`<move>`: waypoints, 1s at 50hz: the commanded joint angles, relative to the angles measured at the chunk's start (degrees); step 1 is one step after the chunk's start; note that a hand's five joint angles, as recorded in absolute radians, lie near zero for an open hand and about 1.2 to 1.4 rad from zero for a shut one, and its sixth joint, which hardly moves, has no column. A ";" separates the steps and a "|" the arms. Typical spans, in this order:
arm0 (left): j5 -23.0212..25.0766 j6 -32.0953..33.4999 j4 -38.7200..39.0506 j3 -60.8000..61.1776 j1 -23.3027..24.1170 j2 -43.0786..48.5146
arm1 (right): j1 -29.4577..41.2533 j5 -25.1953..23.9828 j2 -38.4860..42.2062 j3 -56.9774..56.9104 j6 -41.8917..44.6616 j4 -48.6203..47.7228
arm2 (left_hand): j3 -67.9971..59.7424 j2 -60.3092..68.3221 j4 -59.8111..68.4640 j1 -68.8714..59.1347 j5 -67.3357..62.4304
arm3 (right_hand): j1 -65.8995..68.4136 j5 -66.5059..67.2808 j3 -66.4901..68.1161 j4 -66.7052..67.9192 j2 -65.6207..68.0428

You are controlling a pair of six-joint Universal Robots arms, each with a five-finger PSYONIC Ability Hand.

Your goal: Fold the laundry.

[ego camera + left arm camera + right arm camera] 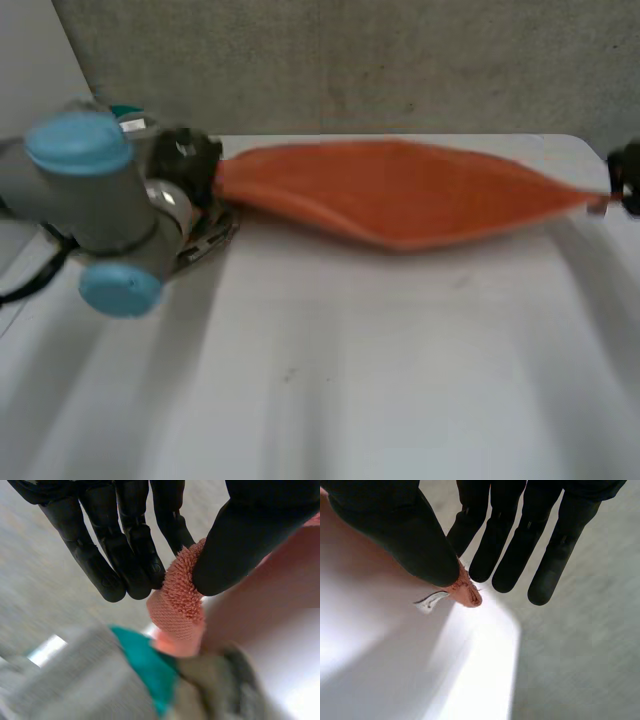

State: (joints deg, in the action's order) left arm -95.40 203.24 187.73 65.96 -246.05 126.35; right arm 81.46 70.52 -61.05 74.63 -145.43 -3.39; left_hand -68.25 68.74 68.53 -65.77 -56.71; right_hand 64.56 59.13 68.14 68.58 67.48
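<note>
Cloth (400, 190): 1 orange towel, held up over the far part of the white table (350, 350), stretched between the 2 hands; its lower edge sags in the middle, toward the tabletop; whether it touches the top cannot be told.

Left hand (235, 545): closed on the cloth; in the left wrist view the thumb presses 1 corner of the looped pile against the nearest fingertip, the other fingers straight alongside; in the head view this hand is at the cloth's left end, just beside the arm's grey joint.

Right hand (410, 535): closed on the cloth; thumb and nearest finger pinch the opposite corner, of which a small stitched tip shows beyond the thumb, with a pale tag (431, 600) just beside it; the remaining fingers are straight and apart from the cloth.

Other items: beneath the left hand lie a teal fabric (145, 665) and a grey fabric (85, 680), touching each other.
</note>
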 commanded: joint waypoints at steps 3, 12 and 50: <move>0.13 5.67 -3.15 14.97 3.46 -4.44 | -7.36 -0.91 -1.35 9.21 16.21 14.27 | -11.75 11.26 11.47 -14.23 -13.29 | 15.44 10.87 11.86 11.42 12.52; -0.92 11.74 -20.11 27.11 6.02 -14.81 | -17.02 0.06 -9.96 13.08 39.33 42.22 | -11.75 11.26 11.47 -14.23 -13.29 | 15.44 10.87 11.86 11.42 12.52; -8.92 7.70 -15.99 -22.88 4.61 16.90 | 3.53 3.66 18.05 -15.64 9.12 -8.55 | -11.75 11.26 11.47 -14.23 -13.29 | 15.44 10.87 11.86 11.42 12.52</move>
State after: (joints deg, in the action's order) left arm -103.56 209.73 172.26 49.66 -242.07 138.96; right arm 82.34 73.14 -47.84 63.57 -134.62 -7.31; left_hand -68.25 68.81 68.54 -65.77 -56.71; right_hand 64.56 59.12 68.15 68.59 67.48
